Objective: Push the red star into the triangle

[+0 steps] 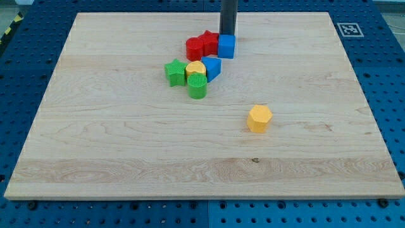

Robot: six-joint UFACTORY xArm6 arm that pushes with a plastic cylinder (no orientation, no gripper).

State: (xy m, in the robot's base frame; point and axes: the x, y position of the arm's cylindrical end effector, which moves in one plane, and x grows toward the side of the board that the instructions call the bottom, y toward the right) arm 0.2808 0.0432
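My tip [227, 33] sits just behind the blue cube [226, 46]; I have no claw. The red star [208, 42] is wedged between the cube and the red block [194, 48]. Pushing toward the blue triangle [212, 67] risks dragging both neighbours along.

Bright, even light falls from overhead on the wooden table [126, 145], with no glare. Shadows are short and soft, hugging the blocks' bases. Focus is sharp from the near edge to the far corners, and the table's edges run straight, undistorted.
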